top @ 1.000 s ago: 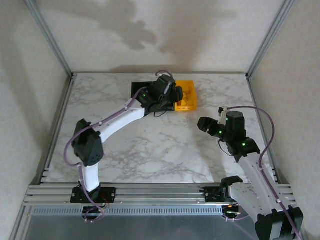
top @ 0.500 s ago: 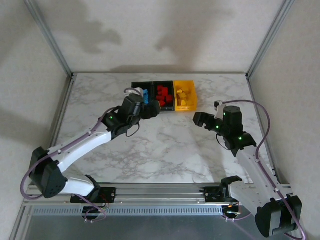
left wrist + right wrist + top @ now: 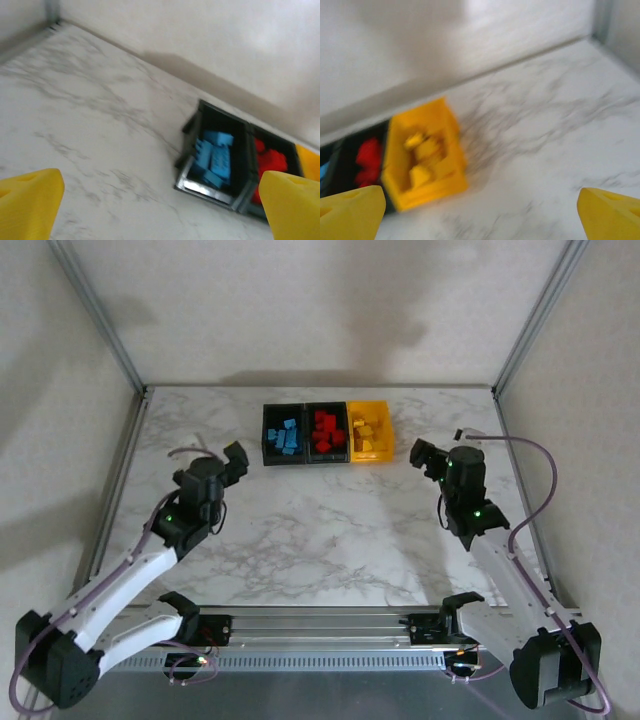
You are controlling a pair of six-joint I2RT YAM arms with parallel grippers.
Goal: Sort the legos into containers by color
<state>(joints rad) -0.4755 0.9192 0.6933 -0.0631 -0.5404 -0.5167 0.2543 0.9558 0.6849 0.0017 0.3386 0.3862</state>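
— So, starting at the left: how does the left gripper (image 3: 232, 460) stand?
— Apart. In its wrist view the two yellow fingertips (image 3: 30, 200) sit at opposite edges, with marble and the black bins between them. From above it hangs over the left part of the bench (image 3: 320, 530), pointed toward the far middle and well apart from the bins.
— And the bins?
— Three small open-top ones are joined in a row at the far middle of the bench, close to the back wall. The left black bin (image 3: 267, 448) holds the blue legos (image 3: 287, 436). They are a loose heap of light-blue studded bricks, some flat, some tipped on each other.
— Next one over?
— The middle black bin (image 3: 328, 407), touching the first, holds the red legos (image 3: 326, 432). They are bunched in a pile, and single bricks are hard to tell apart there.
— Then the yellow one.
— The yellow bin (image 3: 391, 443) closes the row on the right and holds the yellow legos (image 3: 364, 432). They match the walls in colour, so they blend in. The right wrist view is smeared but shows a few studded lumps inside.
— The right gripper (image 3: 424, 455)?
— Apart as well, with yellow tips at both edges of its wrist view. It hangs near the yellow bin's right side, aimed toward it, not touching.
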